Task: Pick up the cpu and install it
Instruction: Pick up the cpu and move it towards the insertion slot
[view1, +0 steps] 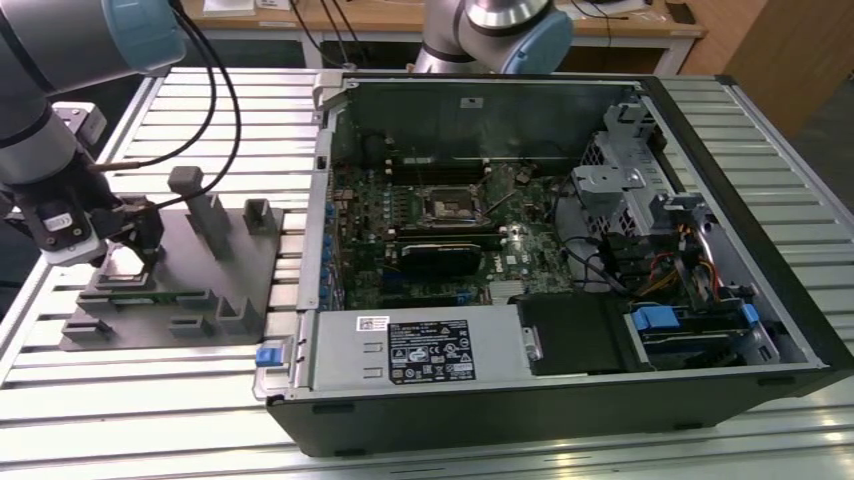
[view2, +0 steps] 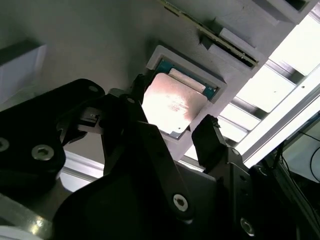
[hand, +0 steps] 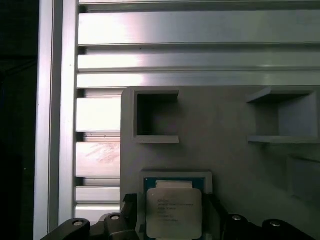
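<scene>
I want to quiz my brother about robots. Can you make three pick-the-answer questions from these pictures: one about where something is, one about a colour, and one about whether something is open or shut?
1. Where is the cpu?
A) in a recess of the fixture
B) on the floor
C) in a person's hand

2. What colour is the fixture?
A) red
B) grey
C) yellow

3. How is the computer case?
A) shut
B) open
C) wrapped in plastic

Answers:
1 A: both wrist views show the cpu lying in a square recess of the fixture.
2 B: its plate and blocks are all grey.
3 B: the side is off, so the motherboard shows.
</scene>
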